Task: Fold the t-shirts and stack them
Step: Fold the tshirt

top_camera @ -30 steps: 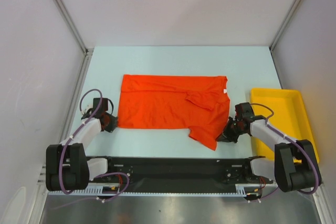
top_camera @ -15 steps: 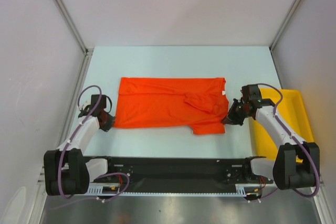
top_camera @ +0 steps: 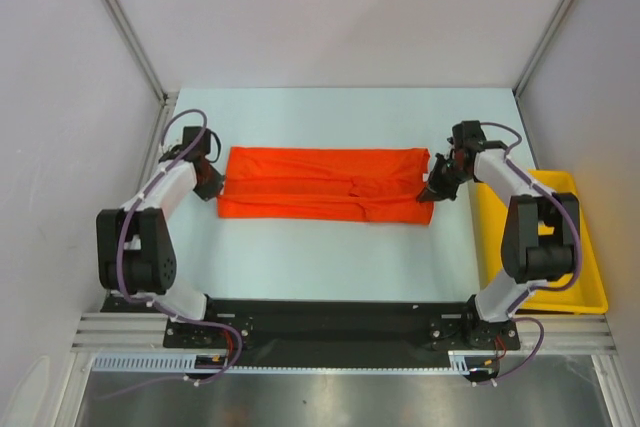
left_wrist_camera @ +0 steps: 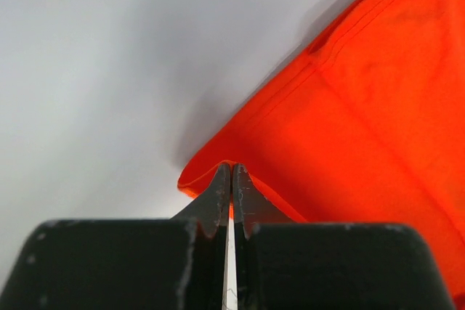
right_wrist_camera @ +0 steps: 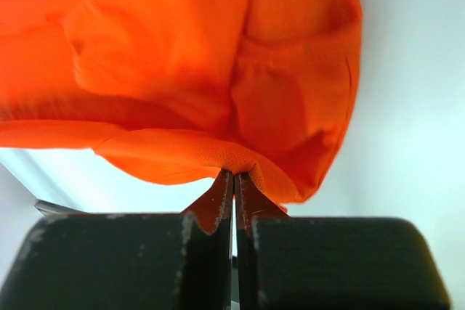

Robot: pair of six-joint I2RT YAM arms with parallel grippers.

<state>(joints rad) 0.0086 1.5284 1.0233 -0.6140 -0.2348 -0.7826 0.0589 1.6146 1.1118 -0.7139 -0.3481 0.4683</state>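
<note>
Left hand (top_camera: 217, 187) and right hand (top_camera: 431, 191) pinch the t-shirt (top_camera: 320, 184), long axis left-right.

Your 2 arms, the left arm (top_camera: 165, 192) and the right arm (top_camera: 512, 185), have pale grey links between chunky black joints. A purple cable (top_camera: 186, 115) loops along each. Your black fingers (left_wrist_camera: 216, 197) show pale scuffs along their edges.

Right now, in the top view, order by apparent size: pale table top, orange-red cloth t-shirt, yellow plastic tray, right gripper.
Pale table top
orange-red cloth t-shirt and yellow plastic tray: too alike to rank
right gripper, smallest
</note>
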